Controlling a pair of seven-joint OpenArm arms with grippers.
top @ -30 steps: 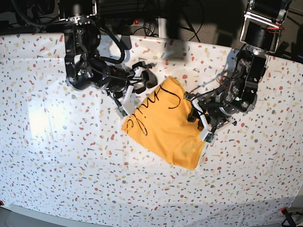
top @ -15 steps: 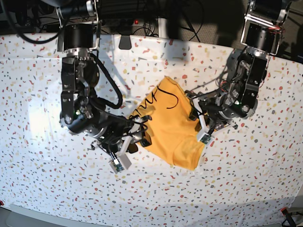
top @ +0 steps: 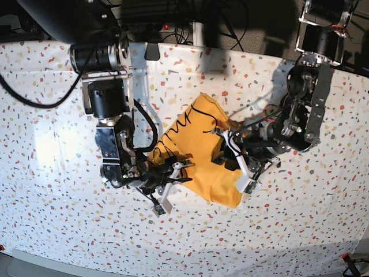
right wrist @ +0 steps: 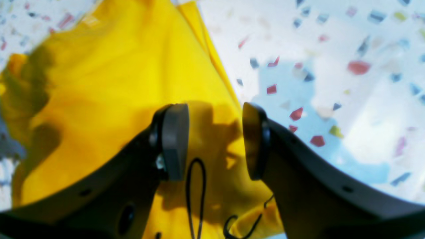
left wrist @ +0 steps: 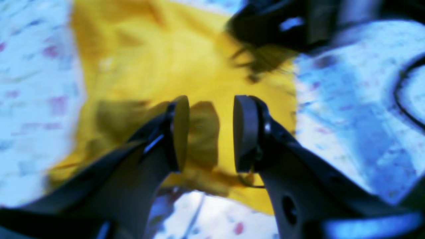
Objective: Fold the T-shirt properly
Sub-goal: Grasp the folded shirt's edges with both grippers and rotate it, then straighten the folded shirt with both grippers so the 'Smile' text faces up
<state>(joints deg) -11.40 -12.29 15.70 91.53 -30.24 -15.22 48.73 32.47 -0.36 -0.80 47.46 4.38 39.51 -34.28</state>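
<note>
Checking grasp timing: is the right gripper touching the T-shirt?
Cannot tell. In the right wrist view the right gripper stands open over the T-shirt with nothing pinched, but whether its tips rest on the cloth is unclear; the base view is no help.

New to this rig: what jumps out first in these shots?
The yellow-orange T-shirt lies bunched mid-table, its black cursive lettering facing up, bright against the speckled tablecloth. Both arms crowd it: the right tool at its lower near edge, the left tool at the opposite edge. In both wrist views the jaws stand apart over yellow cloth, pinching nothing.
</note>
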